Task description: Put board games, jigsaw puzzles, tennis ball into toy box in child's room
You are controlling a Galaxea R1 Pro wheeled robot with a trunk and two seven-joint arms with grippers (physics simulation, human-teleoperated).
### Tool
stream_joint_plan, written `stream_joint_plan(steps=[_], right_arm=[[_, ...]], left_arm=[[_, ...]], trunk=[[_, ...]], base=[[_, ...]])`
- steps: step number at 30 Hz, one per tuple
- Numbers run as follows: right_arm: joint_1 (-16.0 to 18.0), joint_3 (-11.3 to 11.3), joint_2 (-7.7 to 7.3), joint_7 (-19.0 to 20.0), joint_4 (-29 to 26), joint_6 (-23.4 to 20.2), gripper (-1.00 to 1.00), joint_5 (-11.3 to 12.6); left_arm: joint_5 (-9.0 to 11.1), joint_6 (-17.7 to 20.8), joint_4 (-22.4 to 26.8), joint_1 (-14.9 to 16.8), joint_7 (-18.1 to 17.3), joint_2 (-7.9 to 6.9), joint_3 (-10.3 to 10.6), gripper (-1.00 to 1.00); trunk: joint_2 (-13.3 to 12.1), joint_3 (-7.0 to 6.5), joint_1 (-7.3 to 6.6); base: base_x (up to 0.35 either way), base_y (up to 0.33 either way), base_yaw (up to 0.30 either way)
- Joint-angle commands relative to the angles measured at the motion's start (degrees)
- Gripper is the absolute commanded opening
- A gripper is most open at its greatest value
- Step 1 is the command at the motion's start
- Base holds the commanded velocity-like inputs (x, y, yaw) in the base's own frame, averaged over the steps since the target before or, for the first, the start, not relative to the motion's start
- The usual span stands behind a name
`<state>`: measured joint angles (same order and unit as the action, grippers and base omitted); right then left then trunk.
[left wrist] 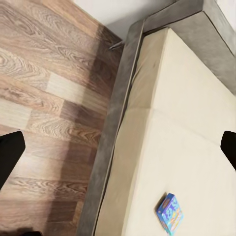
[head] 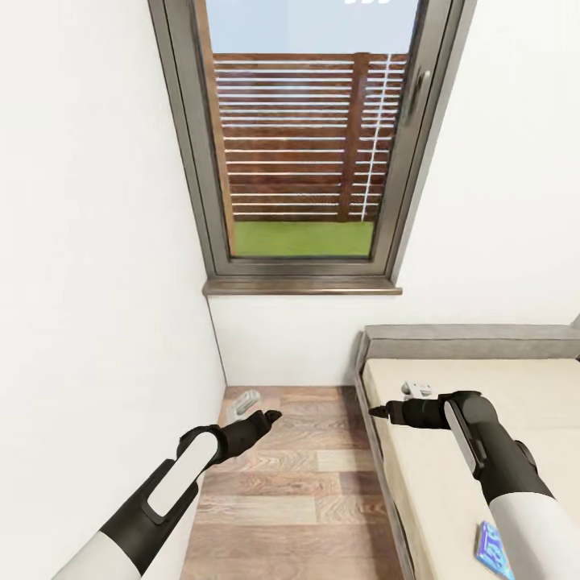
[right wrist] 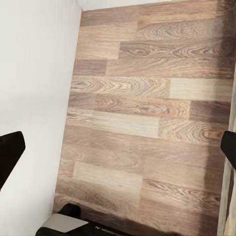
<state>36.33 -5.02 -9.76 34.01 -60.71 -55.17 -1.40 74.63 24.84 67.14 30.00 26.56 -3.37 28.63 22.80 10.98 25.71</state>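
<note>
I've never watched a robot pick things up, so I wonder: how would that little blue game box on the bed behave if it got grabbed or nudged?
The blue game box looks like a flat card carton, so probably stiff and light. Lying flat on the beige mattress, it should slide rather than roll or tip. Its thin edges may be awkward to pinch.

One window [head: 302,145], one bed [head: 451,387], one blue board game [head: 493,549], two arms.
</note>
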Motion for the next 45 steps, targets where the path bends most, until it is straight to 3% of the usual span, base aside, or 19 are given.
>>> stream_joint_plan(steps=[1,23,45], right_arm=[[0.1,-0.1,0.01,0.3,0.0,-0.3,1.00,-0.2],[0.1,-0.1,0.01,0.3,-0.1,-0.3,1.00,-0.1],[0.1,-0.2,0.01,0.4,-0.1,-0.9,1.00,-0.1]], left_arm=[[0.5,-0.1,0.1,0.1,0.5,-0.05,0.1,1.00],[0.5,-0.1,0.1,0.1,0.5,-0.05,0.2,1.00],[0.5,-0.1,0.1,0.1,0.5,-0.04,0.1,1.00]], trunk=[[0.1,0.12,0.07],[0.1,0.12,0.07],[0.1,0.12,0.07]], base=[[0.334,0.000,0.000],[0.318,0.000,-0.001],[0.061,0.000,-0.181]])
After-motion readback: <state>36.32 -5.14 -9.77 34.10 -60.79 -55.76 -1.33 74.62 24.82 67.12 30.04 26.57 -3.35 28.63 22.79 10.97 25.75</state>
